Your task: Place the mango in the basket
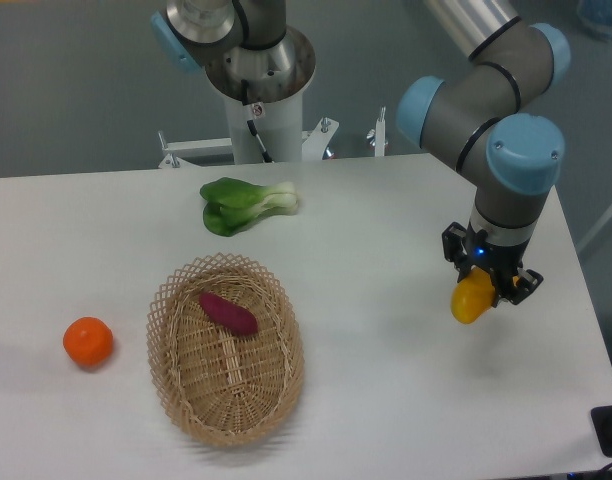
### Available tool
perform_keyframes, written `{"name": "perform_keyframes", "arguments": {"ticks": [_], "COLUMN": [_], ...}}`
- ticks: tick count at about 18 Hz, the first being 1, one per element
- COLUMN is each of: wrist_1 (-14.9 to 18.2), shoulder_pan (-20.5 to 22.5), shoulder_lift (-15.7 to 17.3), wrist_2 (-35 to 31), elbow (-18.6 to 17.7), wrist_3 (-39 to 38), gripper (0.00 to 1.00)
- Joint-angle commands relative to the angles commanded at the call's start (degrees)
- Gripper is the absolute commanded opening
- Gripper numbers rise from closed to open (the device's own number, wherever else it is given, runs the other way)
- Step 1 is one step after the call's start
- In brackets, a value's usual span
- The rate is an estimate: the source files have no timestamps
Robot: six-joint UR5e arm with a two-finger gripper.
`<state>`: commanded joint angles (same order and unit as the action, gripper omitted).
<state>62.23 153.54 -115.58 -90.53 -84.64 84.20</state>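
Note:
The yellow-orange mango (471, 300) hangs above the right side of the table, and my gripper (483, 284) is shut on its upper end, which the fingers hide. The tan wicker basket (173, 372) lies on the table at the lower left of centre, well to the left of the gripper. Inside the basket, near its far end, rests a dark purple-red oblong vegetable (227, 312).
A round orange fruit (88, 341) lies left of the basket. A green leafy vegetable (242, 205) lies at the back, near the robot's base (258, 100). The table's right edge runs close to the gripper.

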Motion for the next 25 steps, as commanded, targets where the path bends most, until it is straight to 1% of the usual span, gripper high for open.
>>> {"name": "perform_keyframes", "arguments": {"ticks": [13, 17, 19, 25], "wrist_1": [-0.17, -0.26, -0.26, -0.61], "shoulder_pan": [-0.18, -0.61, -1.66, -6.85], "shoulder_lift": [0.0, 0.44, 0.61, 0.79], "wrist_2": [-0.26, -0.26, 0.0, -0.7], "elbow": [-0.09, -0.88, -1.58, -2.46], "wrist_3": [-0.26, -0.88, -2.01, -8.07], "gripper": [0.35, 0.35, 0.35, 0.36]}}
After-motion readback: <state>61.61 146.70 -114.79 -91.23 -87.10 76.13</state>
